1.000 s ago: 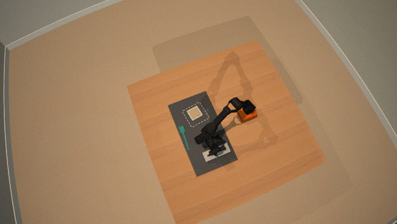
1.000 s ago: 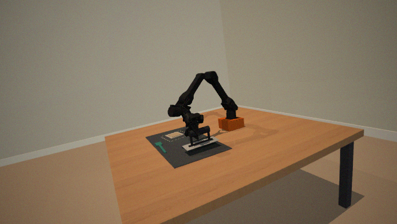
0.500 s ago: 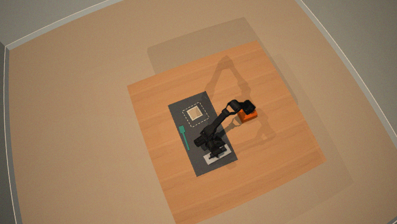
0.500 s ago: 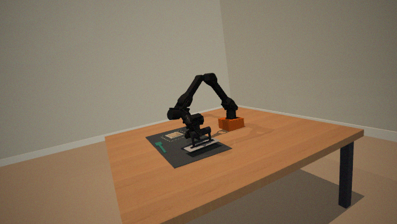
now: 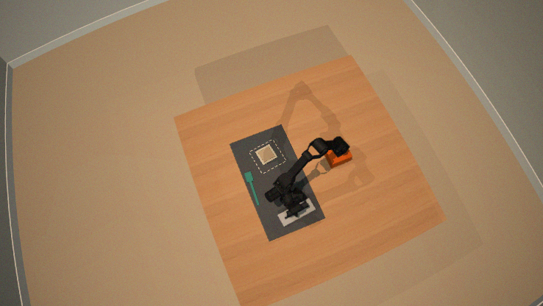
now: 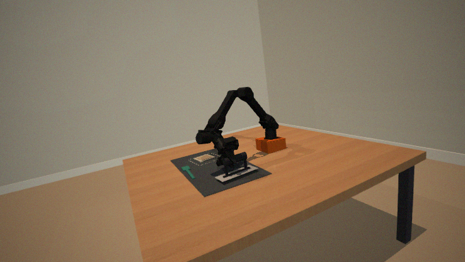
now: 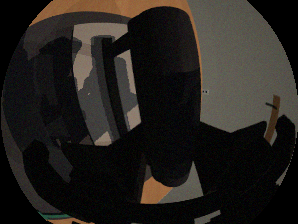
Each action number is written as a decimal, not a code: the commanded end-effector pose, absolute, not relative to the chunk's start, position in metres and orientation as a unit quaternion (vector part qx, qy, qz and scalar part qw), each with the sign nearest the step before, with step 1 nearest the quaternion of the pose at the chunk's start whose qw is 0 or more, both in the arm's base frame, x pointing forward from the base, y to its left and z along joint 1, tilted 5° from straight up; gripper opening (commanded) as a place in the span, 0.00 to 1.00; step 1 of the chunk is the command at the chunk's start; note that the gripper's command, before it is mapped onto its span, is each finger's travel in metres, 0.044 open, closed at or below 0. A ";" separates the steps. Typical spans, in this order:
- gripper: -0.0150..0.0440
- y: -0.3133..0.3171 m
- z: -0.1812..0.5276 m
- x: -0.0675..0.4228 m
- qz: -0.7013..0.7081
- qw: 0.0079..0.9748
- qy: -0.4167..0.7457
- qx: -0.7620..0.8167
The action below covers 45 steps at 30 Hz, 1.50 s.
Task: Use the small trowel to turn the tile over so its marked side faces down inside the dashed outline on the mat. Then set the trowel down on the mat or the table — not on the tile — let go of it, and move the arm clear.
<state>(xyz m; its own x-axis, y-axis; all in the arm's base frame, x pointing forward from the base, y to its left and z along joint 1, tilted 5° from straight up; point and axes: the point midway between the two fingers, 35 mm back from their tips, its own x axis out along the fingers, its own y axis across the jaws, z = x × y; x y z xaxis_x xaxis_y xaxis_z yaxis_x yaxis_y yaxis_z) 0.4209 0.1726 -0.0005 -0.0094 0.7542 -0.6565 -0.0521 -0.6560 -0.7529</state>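
A float-like tool, a flat white-grey oblong slab (image 5: 297,218), lies at the near end of the dark grey rectangular mat (image 5: 243,159), with the black gripper (image 5: 293,208) clamped on it.
Its fingers are hard to make out in the dim wrist view. The green small trowel (image 5: 252,187) lies untouched along the mat's left edge; the tile, a beige square (image 5: 265,154), sits inside the white dashed outline (image 5: 282,160). The arm's orange base block (image 5: 339,158) stands on the wooden table (image 5: 380,197).

No readable text, labels, brands or numbers anywhere, honestly; the only sign is the dashed outline (image 5: 267,156) printed on the mat (image 5: 243,159).
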 end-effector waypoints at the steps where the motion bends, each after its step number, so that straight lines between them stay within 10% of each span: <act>1: 0.25 0.174 -0.008 0.420 0.654 0.309 -0.282 -0.630; 7: 0.25 0.174 -0.015 0.420 0.654 0.309 -0.282 -0.631; 19: 0.76 0.174 -0.015 0.420 0.654 0.309 -0.282 -0.631; 45: 0.76 0.121 0.060 0.405 0.655 0.309 -0.276 -0.632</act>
<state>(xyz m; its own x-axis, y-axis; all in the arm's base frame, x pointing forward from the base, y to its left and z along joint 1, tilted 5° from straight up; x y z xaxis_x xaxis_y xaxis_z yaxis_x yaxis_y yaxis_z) 0.4163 0.1266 0.0314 -0.0146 0.7513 -0.6598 -0.0646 -0.6592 -0.7492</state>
